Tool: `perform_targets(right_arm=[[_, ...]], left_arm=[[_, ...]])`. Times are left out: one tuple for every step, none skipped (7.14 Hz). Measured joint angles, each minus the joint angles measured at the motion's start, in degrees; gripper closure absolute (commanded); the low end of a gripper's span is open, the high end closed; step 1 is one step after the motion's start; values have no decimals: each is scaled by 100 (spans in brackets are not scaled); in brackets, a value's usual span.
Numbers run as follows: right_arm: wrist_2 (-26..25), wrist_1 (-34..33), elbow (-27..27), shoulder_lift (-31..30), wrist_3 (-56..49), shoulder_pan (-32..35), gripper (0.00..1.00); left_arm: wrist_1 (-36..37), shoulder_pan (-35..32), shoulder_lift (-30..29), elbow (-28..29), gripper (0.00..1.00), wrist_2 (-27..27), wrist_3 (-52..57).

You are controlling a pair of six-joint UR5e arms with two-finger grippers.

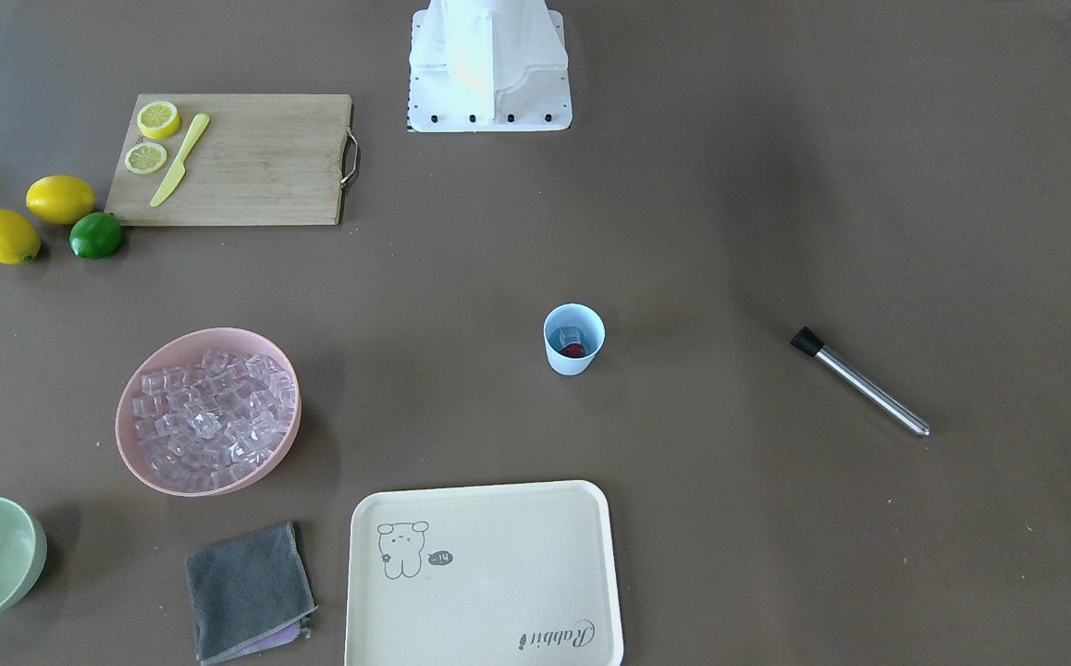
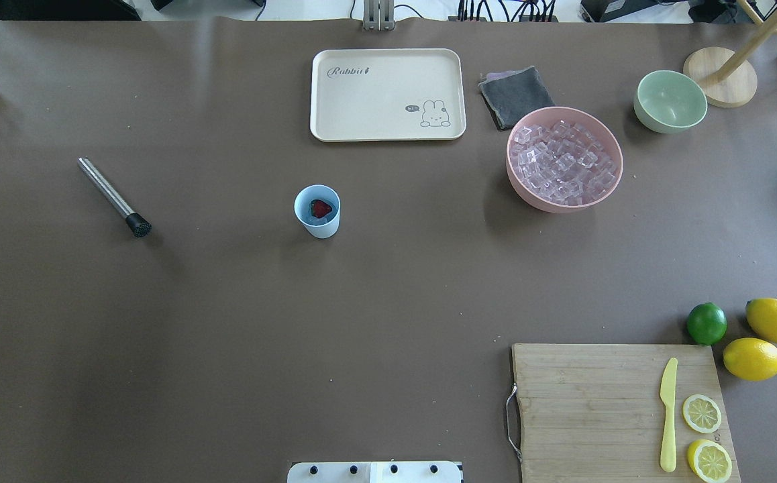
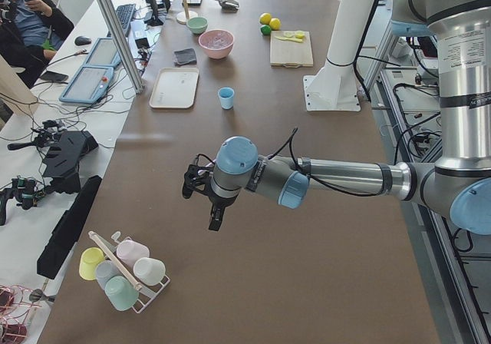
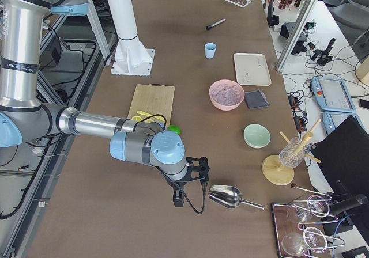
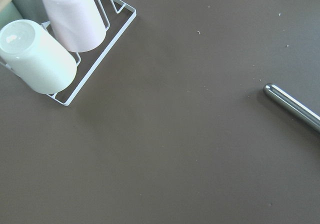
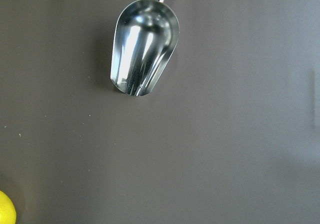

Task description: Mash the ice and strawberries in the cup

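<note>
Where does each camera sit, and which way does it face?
Front-facing: across the table, looking down; robot base at top.
Overhead: behind robot, forward and down; base at bottom; shares cup with front-facing.
Exterior left: left table end, along it; left arm near.
Exterior right: right table end; right arm near.
Left wrist: down onto wire rack; no body.
Right wrist: down onto scoop; no body.

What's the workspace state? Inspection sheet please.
Surface: brown table cover, pale specks, no spills seen.
Job's things: cup upright mid-table, strawberry and ice inside; more ice in pink bowl; muddler lying apart.
Clutter: tray, cloth, green bowl, cutting board with knife and lemon slices, two lemons, lime.
Grippers: left gripper and right gripper off at the table ends, nothing seen held; both open.
Cables: wrist cable loops by right gripper.
Surroundings: cup rack, scoop, seated person at side bench.
</note>
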Motion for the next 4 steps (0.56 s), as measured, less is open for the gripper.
perform_targets(right_arm=[[2, 6, -8, -2, -2, -1, 1], [1, 20, -4, -10, -9, 0, 1], [-1, 27, 9, -23, -21, 3, 1], [-1, 26, 15, -31, -31, 6, 1]], left_arm=[[-8, 8, -73, 17, 1, 77, 22], [-12, 37, -116, 31, 1, 167, 30], [-10, 72, -115, 44, 1, 198, 32], [-3, 87, -97, 44, 1, 202, 30]])
